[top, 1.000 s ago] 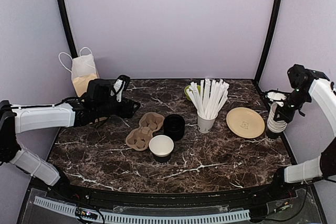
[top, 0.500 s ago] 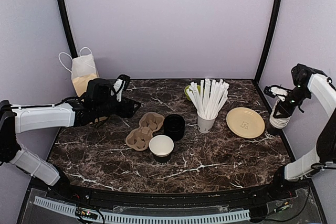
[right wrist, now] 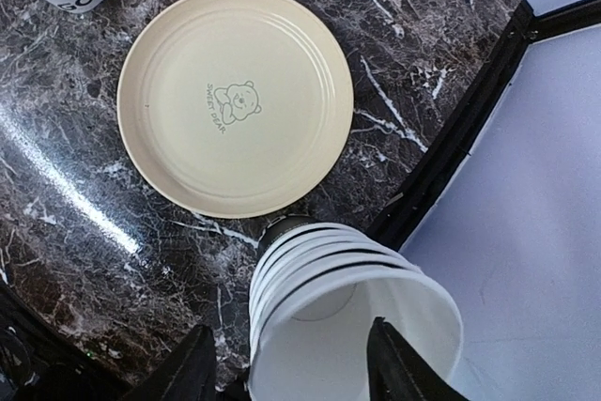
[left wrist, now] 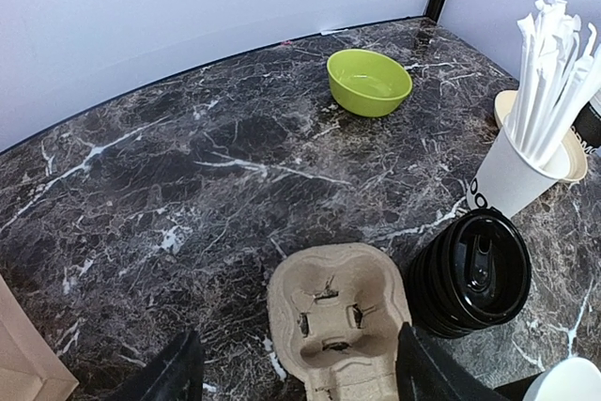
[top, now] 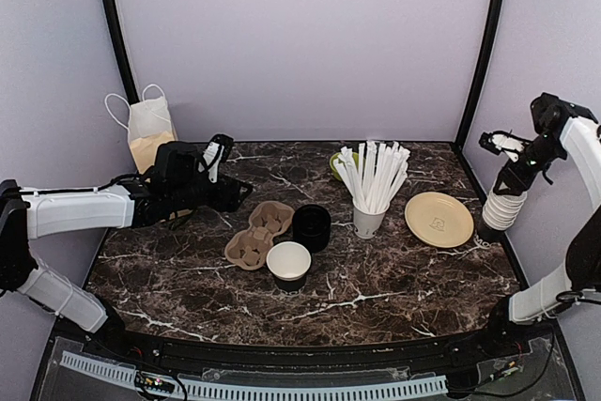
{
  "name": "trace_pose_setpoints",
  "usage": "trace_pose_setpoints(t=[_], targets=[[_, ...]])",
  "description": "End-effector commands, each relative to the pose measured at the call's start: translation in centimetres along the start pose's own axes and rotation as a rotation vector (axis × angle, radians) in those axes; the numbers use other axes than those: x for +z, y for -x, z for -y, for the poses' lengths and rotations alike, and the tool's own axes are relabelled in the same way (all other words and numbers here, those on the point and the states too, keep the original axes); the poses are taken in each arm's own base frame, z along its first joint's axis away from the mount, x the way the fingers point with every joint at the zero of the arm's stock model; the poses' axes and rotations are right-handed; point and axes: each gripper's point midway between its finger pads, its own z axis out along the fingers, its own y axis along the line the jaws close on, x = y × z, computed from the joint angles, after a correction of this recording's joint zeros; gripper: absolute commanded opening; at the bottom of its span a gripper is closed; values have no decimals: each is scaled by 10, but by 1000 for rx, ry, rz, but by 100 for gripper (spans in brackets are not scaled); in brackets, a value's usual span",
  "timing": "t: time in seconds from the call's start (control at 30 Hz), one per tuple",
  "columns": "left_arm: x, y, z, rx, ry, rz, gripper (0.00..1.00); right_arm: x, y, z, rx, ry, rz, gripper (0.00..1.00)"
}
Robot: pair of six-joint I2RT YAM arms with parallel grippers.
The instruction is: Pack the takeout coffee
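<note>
From above, the takeout coffee cup [top: 288, 263] stands upright and lidless, mouth up, just on the near side of the cup carrier [top: 258, 233] and the stack of black lids [top: 311, 227]. The left gripper [top: 238, 195] hovers just beyond the carrier and is clearly the nearer one. The right gripper [top: 507, 176] is well apart, over the nested stack of cups [top: 498, 215]. In the left wrist view the fingers are spread and empty, and the cup's white rim shows at the lower right. In the right wrist view the fingers are also spread, over the nested stack beside the plate [right wrist: 235, 100], and the coffee cup is out of view.

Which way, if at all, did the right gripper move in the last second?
Yes: the right gripper has shifted up the top view and slightly rightward, farther from the plate.
</note>
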Motion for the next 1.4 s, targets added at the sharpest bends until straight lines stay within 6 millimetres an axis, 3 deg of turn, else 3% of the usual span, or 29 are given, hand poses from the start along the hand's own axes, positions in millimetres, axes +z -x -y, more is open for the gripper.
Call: trace_pose_setpoints(t=[0.0, 0.13, 0.23, 0.4, 0.53, 0.73, 0.87, 0.97, 1.0, 1.13, 1.37], targets=[[-7, 7, 4, -12, -25, 2, 71, -48, 12, -2, 3, -46, 36, 58], [-11, 3, 13, -4, -73, -61, 67, -74, 33, -12, -5, -80, 116, 57], [-15, -8, 23, 8, -132, -134, 61, -72, 64, -47, -87, 7, 207, 51], [-23, -11, 42, 17, -234, -156, 59, -41, 111, -122, -302, 183, 309, 34], [-23, -1, 44, 4, -239, -136, 60, -18, 145, -177, -480, 261, 326, 24], [-2, 19, 45, -114, -223, -177, 58, 16, 193, -234, -614, 289, 317, 16], [14, 26, 52, -205, -239, -234, 51, 26, 219, -251, -565, 296, 366, 17], [26, 26, 58, -219, -259, -271, 50, 28, 230, -256, -524, 291, 409, 27], [32, 17, 61, -221, -262, -306, 51, 28, 232, -256, -516, 288, 418, 30], [47, 16, 75, -201, -297, -356, 53, 32, 230, -251, -490, 254, 421, 39], [67, -2, 93, -148, -307, -457, 54, 45, 222, -247, -471, 229, 387, 41]])
